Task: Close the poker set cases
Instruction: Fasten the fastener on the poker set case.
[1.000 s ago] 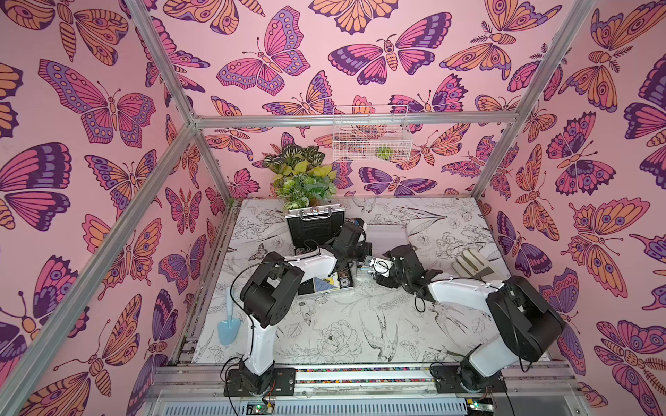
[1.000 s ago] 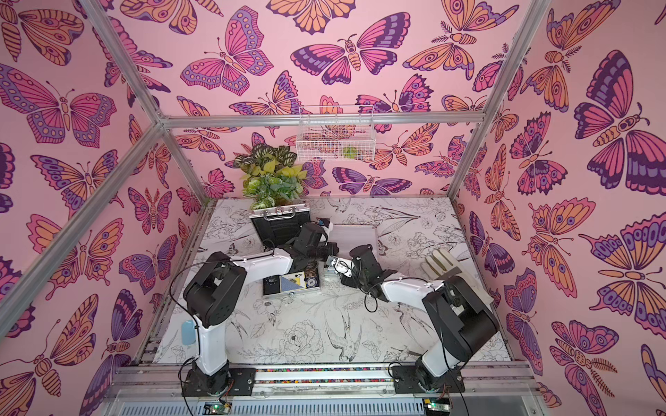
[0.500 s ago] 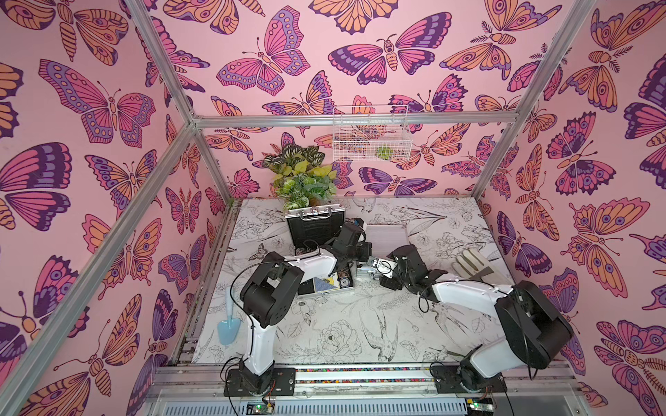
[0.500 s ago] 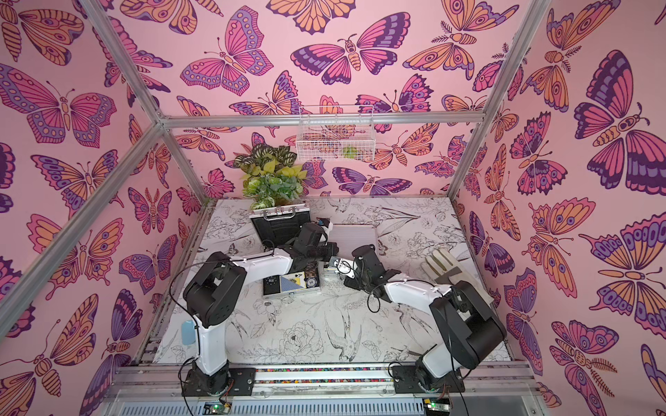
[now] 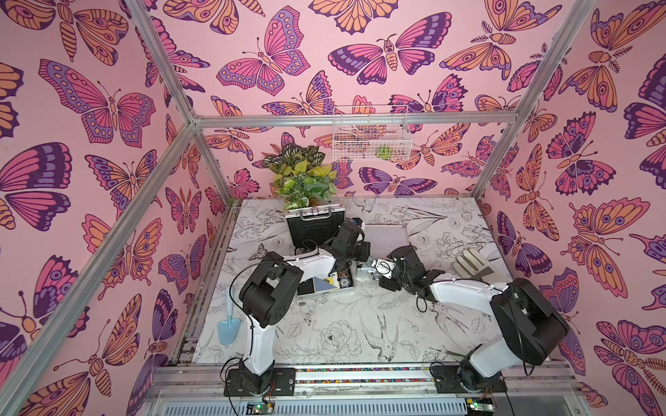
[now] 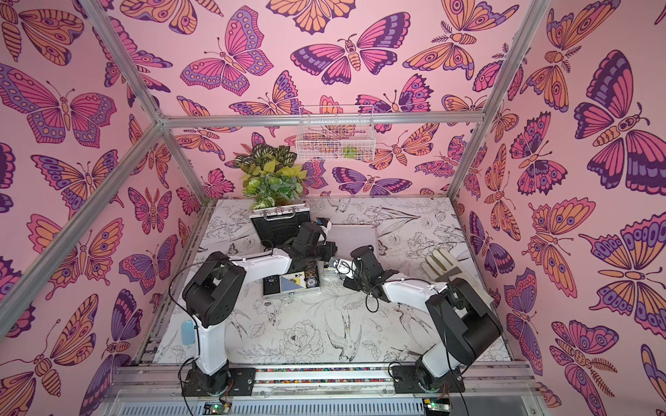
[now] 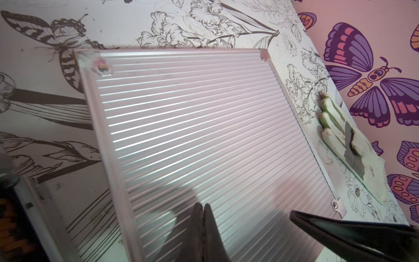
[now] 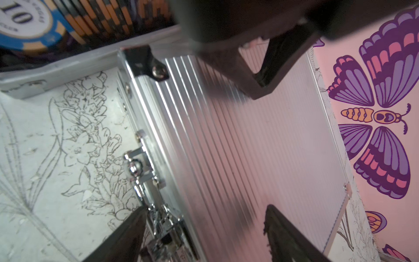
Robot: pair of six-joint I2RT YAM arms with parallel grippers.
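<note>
Two silver ribbed poker set cases lie side by side. The left case stands open, its black-lined lid [image 5: 312,225] upright and chips and cards showing in its base [image 5: 326,284] [image 6: 288,282]. The right case [image 5: 387,237] [image 6: 355,236] [image 7: 204,136] lies flat with its lid down. My left gripper [image 7: 203,205] [image 5: 362,250] is shut and empty, its tips just over that ribbed lid. My right gripper [image 8: 204,211] [image 5: 369,268] is open, its fingers on either side of the closed case's front edge at a chrome latch [image 8: 163,233], next to the handle [image 8: 138,163].
A pale work glove [image 5: 475,266] [image 7: 340,136] lies right of the closed case. A blue trowel [image 5: 227,326] rests at the left edge. A potted plant [image 5: 304,180] stands behind the open lid, and a wire basket [image 5: 371,138] hangs on the back wall.
My right gripper's jaws have spread a little wider and its arm has edged toward the closed case. The left arm has stayed put.
</note>
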